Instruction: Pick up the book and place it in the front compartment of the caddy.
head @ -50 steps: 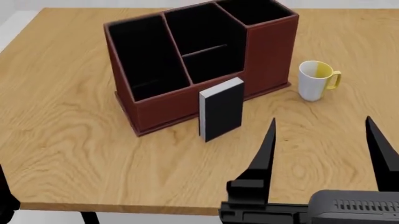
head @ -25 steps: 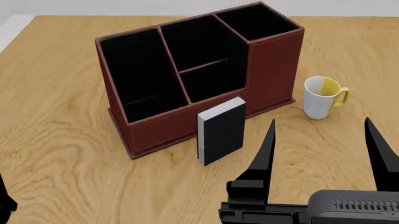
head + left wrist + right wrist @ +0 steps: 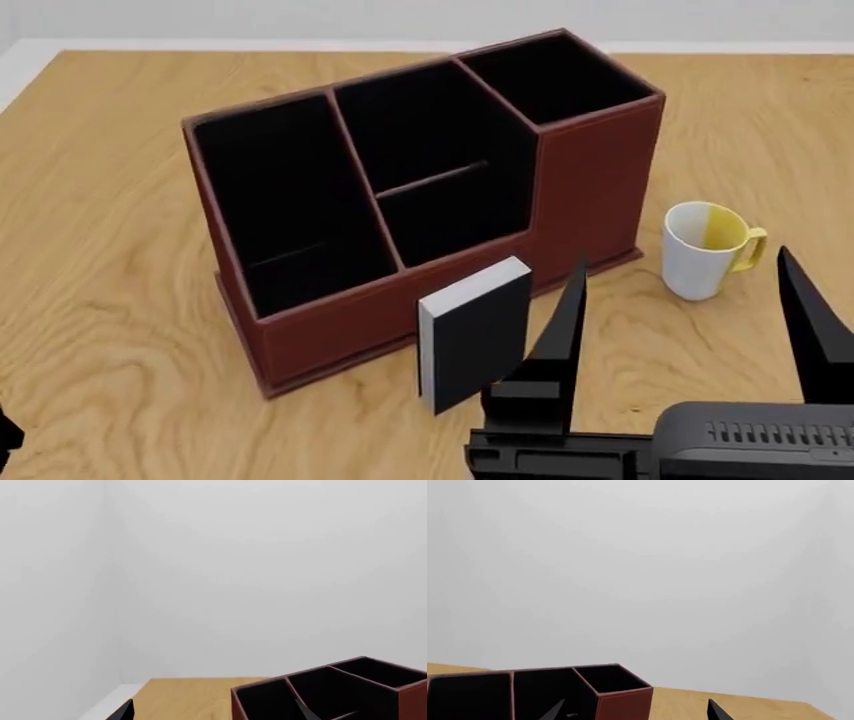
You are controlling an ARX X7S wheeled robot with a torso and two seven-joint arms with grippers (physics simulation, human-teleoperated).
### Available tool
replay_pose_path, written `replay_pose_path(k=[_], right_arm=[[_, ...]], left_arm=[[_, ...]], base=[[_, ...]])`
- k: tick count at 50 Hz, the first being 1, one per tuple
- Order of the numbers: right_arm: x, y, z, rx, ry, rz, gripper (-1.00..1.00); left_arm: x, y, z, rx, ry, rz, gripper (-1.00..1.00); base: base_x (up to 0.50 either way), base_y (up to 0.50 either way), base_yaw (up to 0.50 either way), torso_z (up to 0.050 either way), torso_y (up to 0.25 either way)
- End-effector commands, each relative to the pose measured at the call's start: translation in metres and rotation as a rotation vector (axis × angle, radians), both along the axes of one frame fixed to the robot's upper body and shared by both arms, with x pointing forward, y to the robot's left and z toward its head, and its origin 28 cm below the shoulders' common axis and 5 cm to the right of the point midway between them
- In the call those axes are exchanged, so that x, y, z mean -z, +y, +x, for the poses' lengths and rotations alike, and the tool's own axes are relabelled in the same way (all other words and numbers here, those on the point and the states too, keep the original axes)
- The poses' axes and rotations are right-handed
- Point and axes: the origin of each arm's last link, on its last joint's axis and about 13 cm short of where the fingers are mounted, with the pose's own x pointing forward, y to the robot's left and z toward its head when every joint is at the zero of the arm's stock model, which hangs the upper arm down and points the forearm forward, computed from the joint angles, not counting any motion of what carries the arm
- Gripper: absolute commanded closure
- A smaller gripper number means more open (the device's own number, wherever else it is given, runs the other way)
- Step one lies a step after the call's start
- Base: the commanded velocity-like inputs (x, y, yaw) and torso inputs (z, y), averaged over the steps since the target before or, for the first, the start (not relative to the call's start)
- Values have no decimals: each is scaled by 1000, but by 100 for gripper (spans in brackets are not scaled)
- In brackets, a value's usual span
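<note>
The book, black-covered with pale page edges, stands upright on the table just in front of the caddy's low front wall. The caddy is a red-brown box with black-lined compartments, also seen in the left wrist view and the right wrist view. My right gripper is open and empty, its left finger just right of the book. In the right wrist view this gripper points at the caddy's tall end. My left gripper is open with nothing in it. Neither wrist view shows the book.
A white-and-yellow mug stands right of the caddy, between my right gripper's fingers in the head view. The wooden table stretches to the left, with a white wall behind it. A dark bit of the left arm shows at the lower left edge.
The head view has moved forward: caddy, book and mug sit lower and larger in it. The book now stands right beside my right gripper's left finger. Both grippers stay open.
</note>
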Motion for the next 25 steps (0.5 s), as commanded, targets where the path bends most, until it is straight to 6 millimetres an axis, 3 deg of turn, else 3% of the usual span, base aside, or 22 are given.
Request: replay_pose_path(k=[1, 25], right_arm=[[-8, 1, 1, -13, -47, 5, -100], [-11, 1, -2, -9, -53, -1, -100]], left_arm=[[-7, 0, -1, 13, -47, 3, -100], [-9, 4, -6, -16, -62, 4, -100]], base=[[234, 0, 0, 0, 0], [238, 0, 0, 0, 1]])
